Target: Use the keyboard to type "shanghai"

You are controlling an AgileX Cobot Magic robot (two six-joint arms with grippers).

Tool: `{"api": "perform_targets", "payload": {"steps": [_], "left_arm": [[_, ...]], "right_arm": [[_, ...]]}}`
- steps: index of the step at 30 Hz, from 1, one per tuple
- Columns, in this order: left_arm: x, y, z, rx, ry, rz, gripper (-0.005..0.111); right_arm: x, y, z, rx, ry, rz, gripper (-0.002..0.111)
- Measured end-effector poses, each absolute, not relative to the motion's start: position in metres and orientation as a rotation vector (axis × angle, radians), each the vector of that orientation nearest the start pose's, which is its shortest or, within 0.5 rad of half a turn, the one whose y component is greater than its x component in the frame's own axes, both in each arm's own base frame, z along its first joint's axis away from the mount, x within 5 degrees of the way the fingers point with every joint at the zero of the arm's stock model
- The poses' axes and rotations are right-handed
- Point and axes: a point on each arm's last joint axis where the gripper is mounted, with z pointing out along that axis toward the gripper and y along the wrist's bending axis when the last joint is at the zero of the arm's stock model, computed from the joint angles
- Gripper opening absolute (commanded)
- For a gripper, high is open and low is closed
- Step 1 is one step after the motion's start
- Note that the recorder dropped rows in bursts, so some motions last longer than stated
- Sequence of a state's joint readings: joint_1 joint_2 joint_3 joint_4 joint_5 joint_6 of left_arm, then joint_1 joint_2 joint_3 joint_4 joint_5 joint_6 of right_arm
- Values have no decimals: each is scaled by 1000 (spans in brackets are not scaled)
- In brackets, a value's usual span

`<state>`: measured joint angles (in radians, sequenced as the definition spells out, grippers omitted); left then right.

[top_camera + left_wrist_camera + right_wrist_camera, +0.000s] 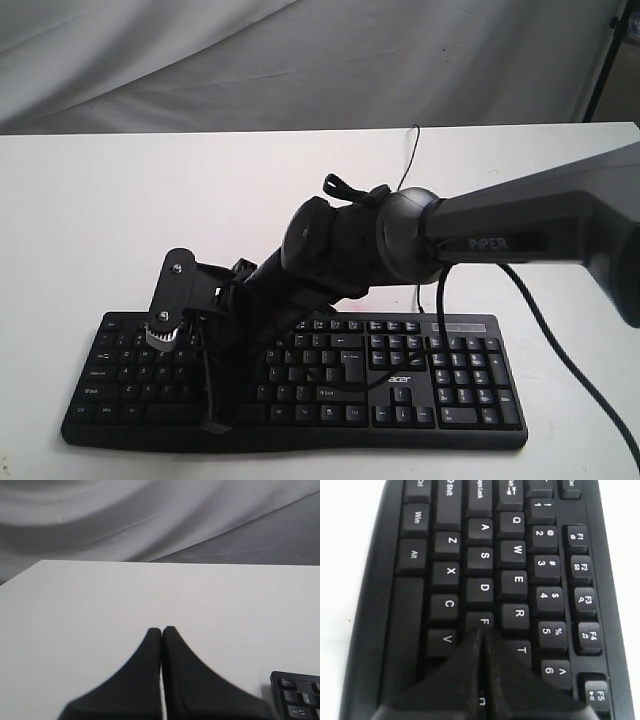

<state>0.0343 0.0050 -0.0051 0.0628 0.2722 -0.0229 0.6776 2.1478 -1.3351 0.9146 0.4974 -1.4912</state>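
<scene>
Exterior view puts the keyboard (400, 385) flat along the near edge of the white table (100, 200), with the right arm (480, 235) reaching in from the right and slanting down across to the keyboard's left half. Right wrist view has the right claw (484, 632) pressed together, its tips at the edge of the F key (484, 621), though contact cannot be told; the left claw (161, 630) is likewise together, over bare table beside the keyboard's Esc corner. Farther back the thin black cable (410, 155) runs over the table toward the grey cloth (300, 60) behind.
</scene>
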Motion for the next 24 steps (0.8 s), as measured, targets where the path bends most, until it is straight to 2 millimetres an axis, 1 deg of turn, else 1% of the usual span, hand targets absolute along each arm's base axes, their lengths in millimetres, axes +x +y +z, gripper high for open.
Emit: {"api": "perform_targets", "payload": {"steps": [11,14,17,19,24], "left_arm": [[55,3,190,-9,1756,67,1],[55,3,190,-9,1756,67,1],[55,3,190,-9,1756,67,1],[55,3,190,-9,1756,67,1],[55,3,190,-9,1756,67,1]], "right_arm": [[314,297,116,-1679,1958,523,0],[314,297,127,-1669,1935,519,0],[314,297,146,-1650,1896,512,0],[312,297,154,-1646,1881,517,0],[312,297,156,-1650,1878,525,0]]}}
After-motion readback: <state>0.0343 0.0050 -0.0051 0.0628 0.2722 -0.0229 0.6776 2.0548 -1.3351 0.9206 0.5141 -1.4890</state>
